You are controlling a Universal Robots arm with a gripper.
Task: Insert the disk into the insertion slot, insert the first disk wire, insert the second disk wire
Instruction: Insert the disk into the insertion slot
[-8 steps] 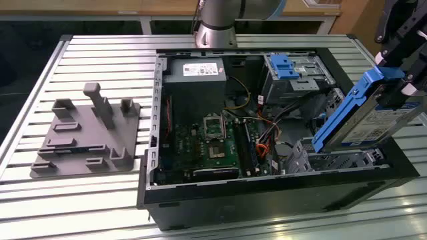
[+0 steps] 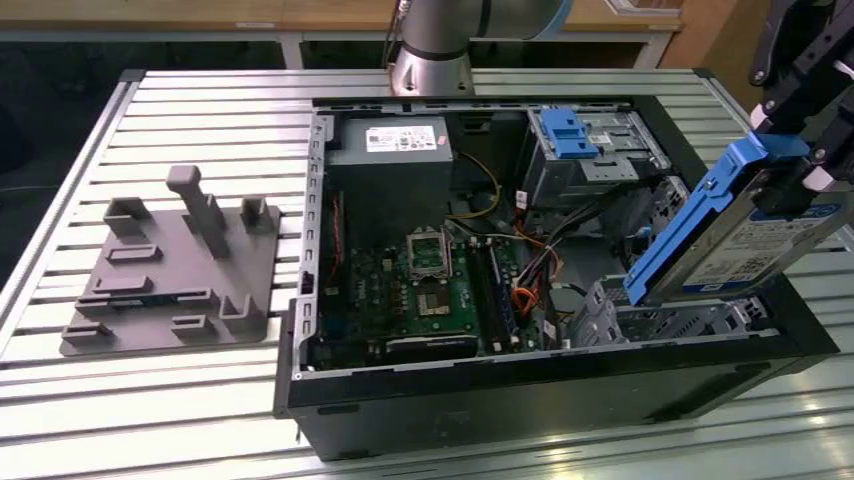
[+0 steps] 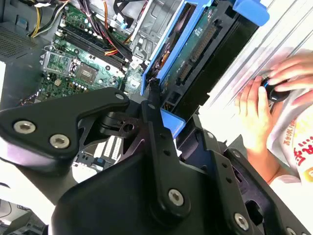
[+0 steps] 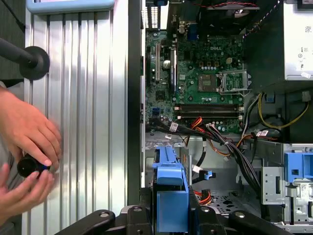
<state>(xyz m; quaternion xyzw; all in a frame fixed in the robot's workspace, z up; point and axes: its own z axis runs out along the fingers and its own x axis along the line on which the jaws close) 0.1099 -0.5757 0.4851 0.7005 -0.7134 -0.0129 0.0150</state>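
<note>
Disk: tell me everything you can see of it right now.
The disk is a flat silver metal drive with a white printed label, framed by a bright blue plastic carrier. The second wrist view shows its underside, with a green circuit board and a dark connector strip. It is tilted steeply, lower end over the insertion slot at the exterior view's right. I cannot tell whether it touches the cage. The claw is clamped on its upper part.
</note>
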